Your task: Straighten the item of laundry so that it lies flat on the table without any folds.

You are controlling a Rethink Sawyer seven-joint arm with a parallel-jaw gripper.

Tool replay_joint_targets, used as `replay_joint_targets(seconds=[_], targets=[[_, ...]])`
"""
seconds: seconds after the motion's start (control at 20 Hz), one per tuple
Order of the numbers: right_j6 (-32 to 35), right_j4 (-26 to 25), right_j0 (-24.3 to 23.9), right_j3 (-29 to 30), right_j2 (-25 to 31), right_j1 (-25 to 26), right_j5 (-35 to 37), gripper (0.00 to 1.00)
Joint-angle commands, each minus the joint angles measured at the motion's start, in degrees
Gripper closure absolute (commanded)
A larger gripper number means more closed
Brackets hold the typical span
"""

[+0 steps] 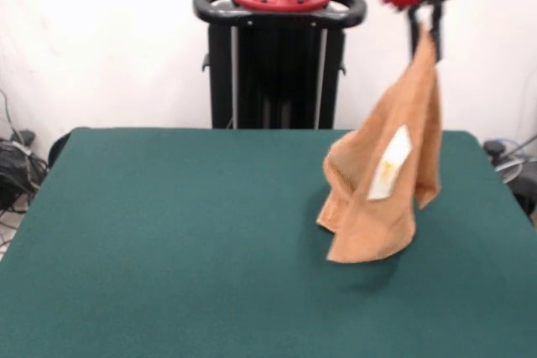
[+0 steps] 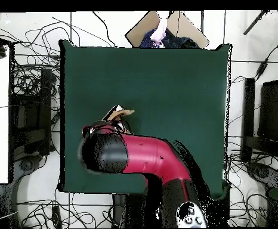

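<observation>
The gripper (image 1: 426, 29) is closed on one upper corner of the towel (image 1: 382, 182), the dark fingers (image 1: 435, 33) being pinched on a narrow peak of cloth at the top of the front view. The grip is taken at a corner, it is judged, so that the weight of the cloth will pull the folds out as it hangs.

Directly below the fingers the towel is drawn into a thin neck, and further down it widens into a loose, creased cone. A white label (image 1: 391, 163) is seen on the side turned to the camera, below the fingers and roughly at mid-height of the cloth. The bottom of the towel is curled and doubled; whether its lowest edge touches the table (image 1: 168, 241) or hangs just clear of it cannot be told.

The towel is thus held off the felt, not laid on it, and no part is yet flat. The task is judged to be at an early or middle stage, with the cloth lifted for spreading.

In the overhead view the towel (image 2: 121, 114) is mostly hidden by the red arm (image 2: 141, 155), only a small tan scrap being shown beyond the arm's head. Behind the fingers, in the front view, the black pedestal (image 1: 277, 64) is seen at the table's far side.
</observation>
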Motion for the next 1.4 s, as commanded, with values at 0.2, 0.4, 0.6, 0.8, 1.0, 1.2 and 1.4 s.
replay_joint_targets(seconds=[0.2, 0.4, 0.6, 0.8, 1.0, 1.2, 1.4], targets=[[21.97, 0.26, 11.12, 1.57, -7.05, -14.4, 22.7, 1.0], [27.61, 1.83, 15.03, 2.12, -9.26, -17.63, 26.64, 1.0], [28.17, 2.93, 16.12, 3.08, -10.44, -17.67, 25.7, 1.0], [27.44, 3.52, 16.41, 4.13, -11.13, -17.69, 24.57, 1.0], [27.25, 3.28, 16.48, 4.5, -11.55, -17.96, 24.29, 1.0], [25.22, 1.06, 15.07, 3.43, -12.31, -18.16, 25.18, 1.0], [21.17, -0.2, 12.93, 1.66, -12.56, -17.31, 25.53, 1.0]])
